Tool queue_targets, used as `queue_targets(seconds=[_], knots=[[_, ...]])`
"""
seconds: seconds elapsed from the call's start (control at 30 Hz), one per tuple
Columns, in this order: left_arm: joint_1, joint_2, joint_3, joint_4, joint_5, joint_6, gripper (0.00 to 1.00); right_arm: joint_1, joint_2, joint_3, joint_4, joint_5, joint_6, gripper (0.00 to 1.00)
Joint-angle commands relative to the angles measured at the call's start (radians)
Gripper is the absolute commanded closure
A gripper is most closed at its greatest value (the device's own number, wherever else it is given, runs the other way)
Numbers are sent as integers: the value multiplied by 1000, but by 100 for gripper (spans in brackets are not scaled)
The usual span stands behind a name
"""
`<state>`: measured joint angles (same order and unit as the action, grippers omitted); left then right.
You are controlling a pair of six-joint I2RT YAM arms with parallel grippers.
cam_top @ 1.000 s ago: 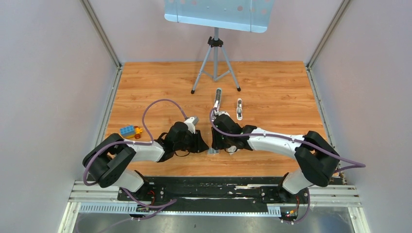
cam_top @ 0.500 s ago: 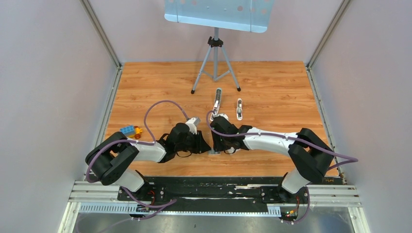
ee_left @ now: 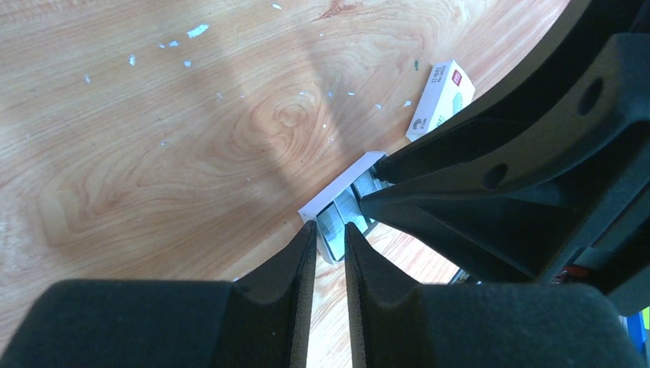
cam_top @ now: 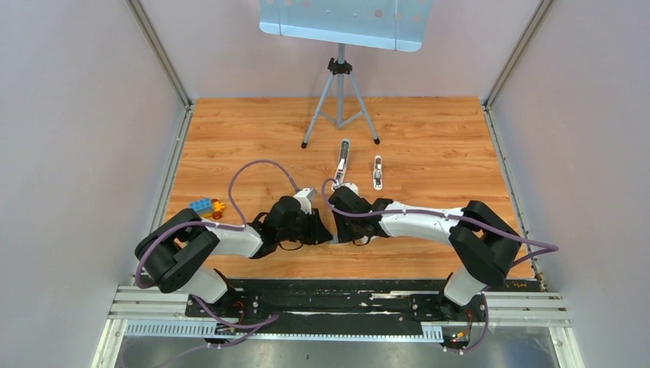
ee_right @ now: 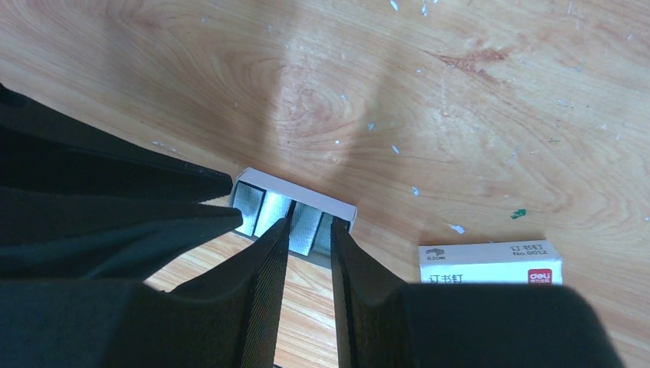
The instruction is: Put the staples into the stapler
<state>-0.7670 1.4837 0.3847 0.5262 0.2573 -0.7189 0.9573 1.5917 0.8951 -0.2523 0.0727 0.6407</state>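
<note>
Two arms met nose to nose at six o'clock on the table (cam_top: 429,130), both over a small white tray (ee_right: 253,179) of staples (ee_right: 305,226). The stapler (cam_top: 343,159) lay apart at twelve o'clock from them. Left gripper (ee_left: 329,234) narrowed onto a strip; whether it gripped, I cannot tell. Right gripper (ee_right: 309,230) likewise straddled a strip, hold unclear. Crowded fingers could have collided, or tipped the light tray and scattered strips

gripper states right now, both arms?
Left gripper: nearly closed, tips at the staples in the small white tray; a grip cannot be told.
Right gripper: narrow gap, tips at the same staples; a grip cannot be told.
</note>
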Motion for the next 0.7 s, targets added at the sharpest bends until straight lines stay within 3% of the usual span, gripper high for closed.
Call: queue_targets(seconds=[0.0, 0.67], knots=[[-20, -14, -14, 4, -19, -15, 79, 18, 28, 28, -52, 30, 21, 71], [-49, -9, -15, 12, -32, -31, 80, 24, 34, 53, -110, 52, 38, 75]])
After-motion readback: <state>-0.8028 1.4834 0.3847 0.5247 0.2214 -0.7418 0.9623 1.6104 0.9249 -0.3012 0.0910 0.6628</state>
